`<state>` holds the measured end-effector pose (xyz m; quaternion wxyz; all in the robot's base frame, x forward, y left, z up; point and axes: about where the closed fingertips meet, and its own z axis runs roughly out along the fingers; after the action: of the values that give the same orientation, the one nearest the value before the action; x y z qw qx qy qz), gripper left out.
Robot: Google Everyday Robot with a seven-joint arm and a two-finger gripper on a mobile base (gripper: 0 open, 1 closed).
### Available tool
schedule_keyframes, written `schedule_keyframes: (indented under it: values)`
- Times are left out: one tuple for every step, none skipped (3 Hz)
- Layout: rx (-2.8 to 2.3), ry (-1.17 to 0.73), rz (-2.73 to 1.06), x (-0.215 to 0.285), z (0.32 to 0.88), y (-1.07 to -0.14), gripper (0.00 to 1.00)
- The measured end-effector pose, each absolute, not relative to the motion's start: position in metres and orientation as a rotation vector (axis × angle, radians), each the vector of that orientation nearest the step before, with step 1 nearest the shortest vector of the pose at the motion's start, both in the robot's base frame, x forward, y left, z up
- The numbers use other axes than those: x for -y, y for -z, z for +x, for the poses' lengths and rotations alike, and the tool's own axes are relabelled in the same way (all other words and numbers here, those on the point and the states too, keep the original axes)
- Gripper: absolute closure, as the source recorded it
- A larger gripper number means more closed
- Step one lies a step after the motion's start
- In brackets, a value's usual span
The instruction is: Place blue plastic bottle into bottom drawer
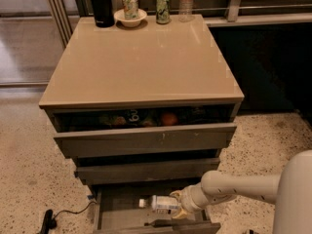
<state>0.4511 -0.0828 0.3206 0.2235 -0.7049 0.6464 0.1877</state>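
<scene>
Blue plastic bottle [160, 203]: held sideways inside the open bottom drawer [105, 213], white cap to the left, low over the bare grey floor; touching it or not, cannot tell. Clamped at the base end by the hand [176, 206], closed around it, white arm [234, 185] reaching in from the right. Above, middle drawer [146, 171] slightly out, then top drawer [146, 141] open with fruit [168, 118] showing. Farthest, along the desk [141, 62] back edge: black flask [99, 4], bowl [130, 18] with a can [130, 4], green can [163, 7], clear water bottle [185, 1].
</scene>
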Motion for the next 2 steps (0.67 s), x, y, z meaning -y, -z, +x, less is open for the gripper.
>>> schedule_keyframes:
  values:
    - [-1.798, -0.524, -1.928, 0.087, 0.452, -0.298, 1.0]
    - [-1.797, -0.527, -1.914, 0.091, 0.452, -0.28, 1.0]
